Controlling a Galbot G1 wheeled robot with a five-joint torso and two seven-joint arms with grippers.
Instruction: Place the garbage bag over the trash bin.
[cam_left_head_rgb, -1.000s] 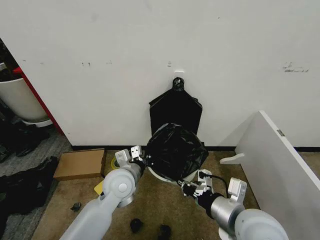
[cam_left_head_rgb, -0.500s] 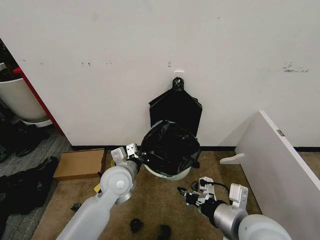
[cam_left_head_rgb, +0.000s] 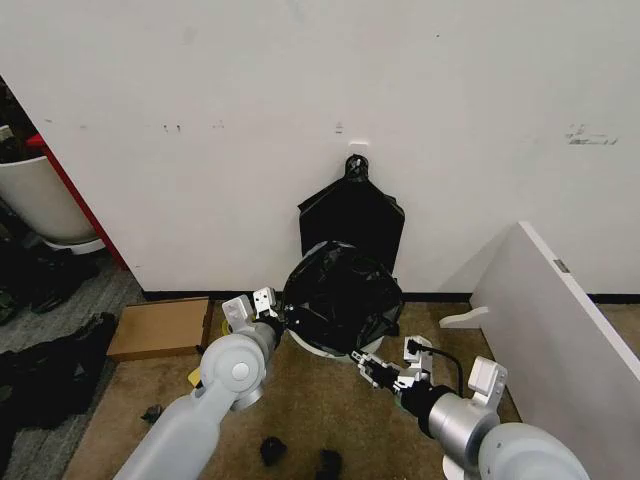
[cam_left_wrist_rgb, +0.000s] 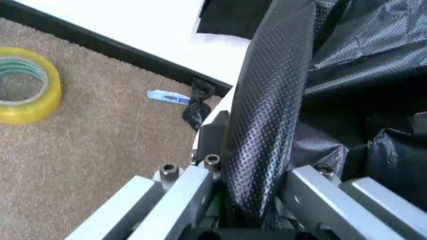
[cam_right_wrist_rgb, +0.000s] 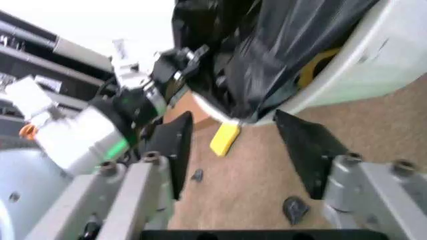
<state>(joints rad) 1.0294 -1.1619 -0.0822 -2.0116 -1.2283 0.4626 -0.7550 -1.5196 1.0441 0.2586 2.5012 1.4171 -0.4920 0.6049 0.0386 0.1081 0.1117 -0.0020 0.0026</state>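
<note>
The glossy black garbage bag (cam_left_head_rgb: 340, 293) lies crumpled over the mouth of the white trash bin (cam_left_head_rgb: 322, 351), which stands on the carpet by the wall. My left gripper (cam_left_head_rgb: 272, 315) is at the bag's left edge. In the left wrist view it (cam_left_wrist_rgb: 257, 200) is shut on a fold of the garbage bag (cam_left_wrist_rgb: 267, 120). My right gripper (cam_left_head_rgb: 375, 368) hovers low at the bin's front right. It (cam_right_wrist_rgb: 233, 135) stands open with nothing between its fingers, just short of the trash bin's wall (cam_right_wrist_rgb: 373, 60) and the garbage bag's hanging hem (cam_right_wrist_rgb: 280, 45).
A flat black knotted bundle (cam_left_head_rgb: 352, 215) hangs on the wall behind the bin. A cardboard box (cam_left_head_rgb: 160, 327) lies to the left and a yellow tape roll (cam_left_wrist_rgb: 23, 85) near it. A white board (cam_left_head_rgb: 560, 330) leans at the right. Small dark bits (cam_left_head_rgb: 272, 450) dot the carpet.
The right gripper has come off the bag's right side, dropped back, then risen toward the bin again. The bag has slumped leftward. The left gripper shifted slightly left.
</note>
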